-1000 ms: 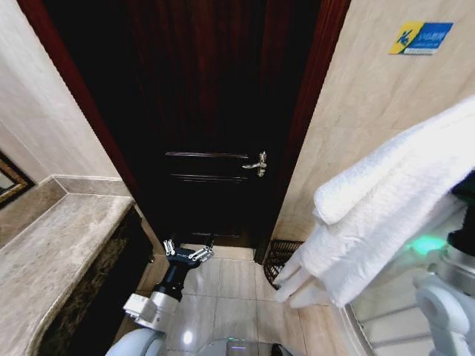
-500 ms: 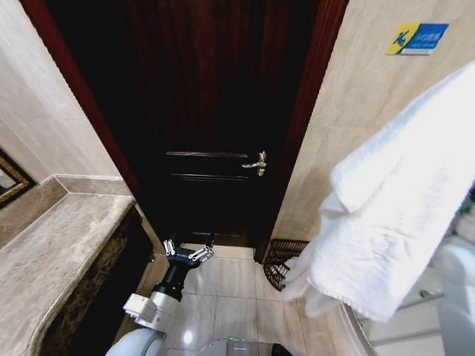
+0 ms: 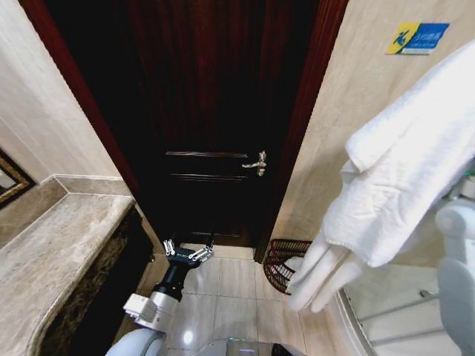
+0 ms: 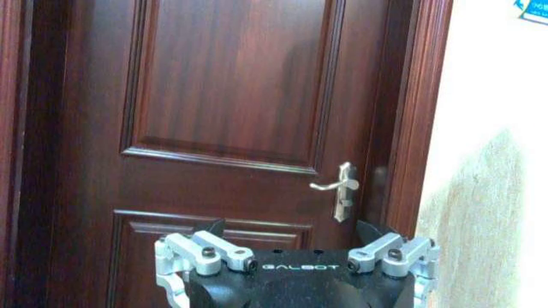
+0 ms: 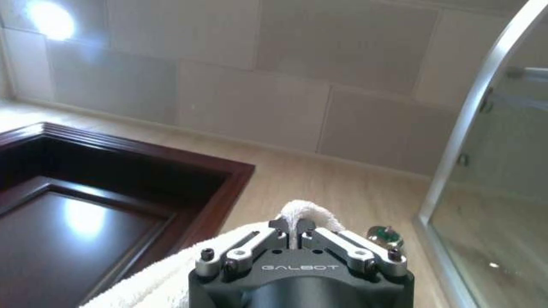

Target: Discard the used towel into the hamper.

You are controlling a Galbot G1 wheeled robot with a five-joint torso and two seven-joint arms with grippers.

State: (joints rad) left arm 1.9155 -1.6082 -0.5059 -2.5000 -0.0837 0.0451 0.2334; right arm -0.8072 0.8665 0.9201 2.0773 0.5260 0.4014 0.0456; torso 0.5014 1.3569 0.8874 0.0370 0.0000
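A white towel point(image 3: 401, 178) hangs in folds at the right of the head view, its lower corners dangling beside the hamper point(image 3: 286, 265), a dark red-brown wire basket on the floor by the door frame. In the right wrist view my right gripper point(image 5: 296, 232) is shut on a fold of the towel point(image 5: 184, 273). My left gripper point(image 3: 188, 249) hangs low over the floor tiles in front of the door, fingers spread open with nothing between them; the left wrist view shows the left gripper point(image 4: 296, 247) facing the door.
A dark wooden door point(image 3: 211, 126) with a metal handle point(image 3: 257, 164) stands straight ahead. A stone counter point(image 3: 52, 252) runs along the left. A glass shower enclosure point(image 3: 393, 311) curves at the lower right. Tiled floor point(image 3: 234, 285) lies between them.
The towel has swung right and upward, its lower corners now beside the hamper. The left arm has not moved.
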